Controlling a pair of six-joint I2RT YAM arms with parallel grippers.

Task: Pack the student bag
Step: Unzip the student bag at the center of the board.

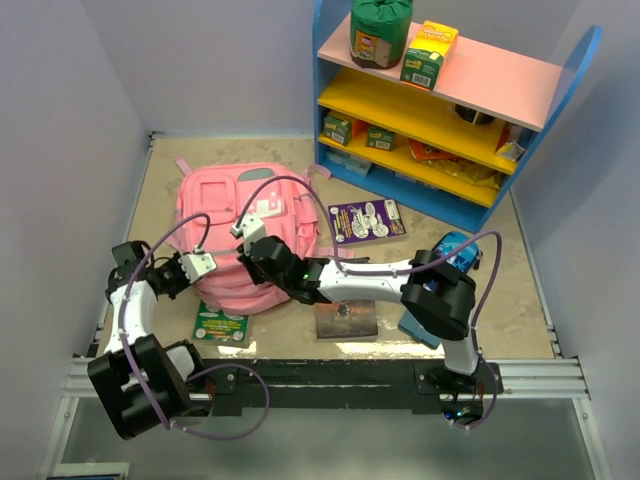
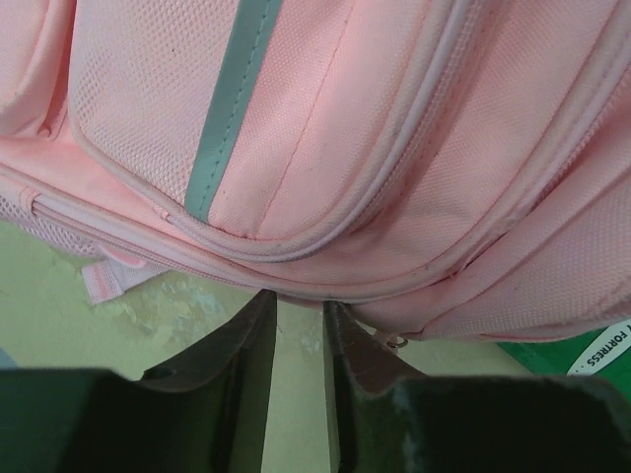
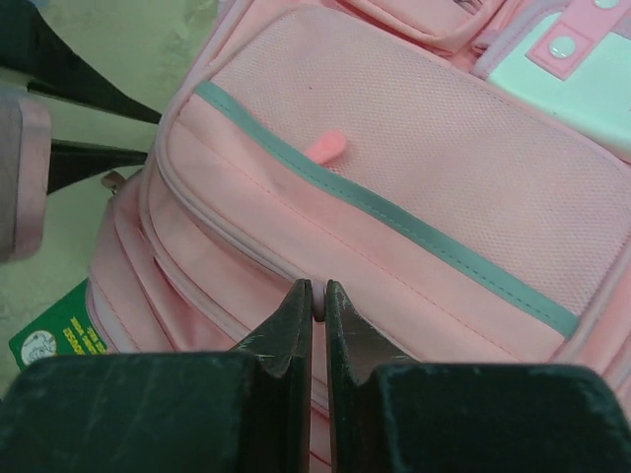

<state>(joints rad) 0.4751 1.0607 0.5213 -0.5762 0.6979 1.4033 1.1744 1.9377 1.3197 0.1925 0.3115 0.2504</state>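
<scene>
The pink student bag (image 1: 240,215) lies flat on the table, left of the middle. My right gripper (image 1: 246,234) reaches across it from the right. In the right wrist view the right gripper (image 3: 318,288) is shut on a small pale zipper pull (image 3: 318,301) at the seam below the front pocket with the grey stripe (image 3: 394,222). My left gripper (image 1: 205,263) is at the bag's near left edge. In the left wrist view the left gripper (image 2: 301,301) has its jaws nearly together, and their tips are just below the bag's bottom seam (image 2: 296,281). A small metal zipper ring (image 2: 395,342) hangs beside the right finger.
A green booklet (image 1: 221,326) lies partly under the bag's near edge. A purple booklet (image 1: 366,220) lies right of the bag, and a brown book (image 1: 345,318) lies near the front edge. A blue bottle (image 1: 452,250) is by the right arm's elbow. A blue shelf unit (image 1: 440,110) holding boxes stands at the back right.
</scene>
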